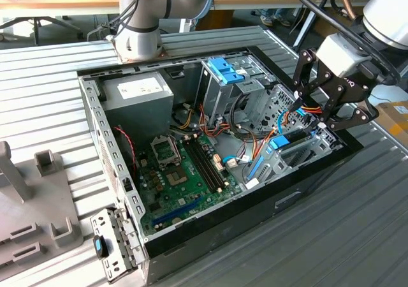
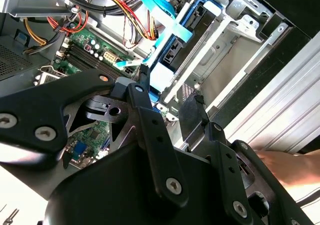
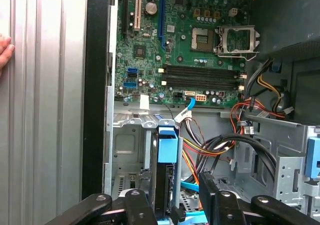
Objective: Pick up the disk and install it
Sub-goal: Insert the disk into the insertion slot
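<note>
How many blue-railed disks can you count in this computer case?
1. The disk stands on edge in the drive bay at the computer case's corner on the exterior view's right, just below the open gripper. More may be hidden inside the grey cage.

An open computer case [image 1: 242, 213] is set on a ridged table [image 1: 344, 236]. Inside the case, a green motherboard [image 1: 182, 185], a grey power supply [image 1: 137, 102] and a metal cage [image 1: 220, 86] are seen.

The arm [image 1: 389, 6] is extended in from the exterior view's right; the gripper [image 1: 310, 117] is pointed downward, and its fingers [image 3: 211, 200] are held apart.
</note>
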`<act>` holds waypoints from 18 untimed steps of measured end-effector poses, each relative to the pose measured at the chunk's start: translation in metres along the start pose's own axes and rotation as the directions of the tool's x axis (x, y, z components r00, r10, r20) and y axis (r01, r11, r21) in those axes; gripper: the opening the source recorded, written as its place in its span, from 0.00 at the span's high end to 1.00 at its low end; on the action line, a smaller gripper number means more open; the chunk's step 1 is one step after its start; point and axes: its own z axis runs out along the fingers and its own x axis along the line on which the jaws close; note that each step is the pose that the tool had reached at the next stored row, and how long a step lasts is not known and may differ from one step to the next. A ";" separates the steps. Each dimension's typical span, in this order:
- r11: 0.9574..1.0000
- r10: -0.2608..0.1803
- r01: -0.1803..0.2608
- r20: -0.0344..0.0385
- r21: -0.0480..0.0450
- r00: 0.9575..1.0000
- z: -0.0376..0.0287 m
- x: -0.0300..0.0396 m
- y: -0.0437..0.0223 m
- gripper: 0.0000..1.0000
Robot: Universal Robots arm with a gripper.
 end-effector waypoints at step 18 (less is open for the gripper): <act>0.900 -0.432 0.433 0.025 -0.047 0.902 0.0019 0.0003 -0.0028 0.50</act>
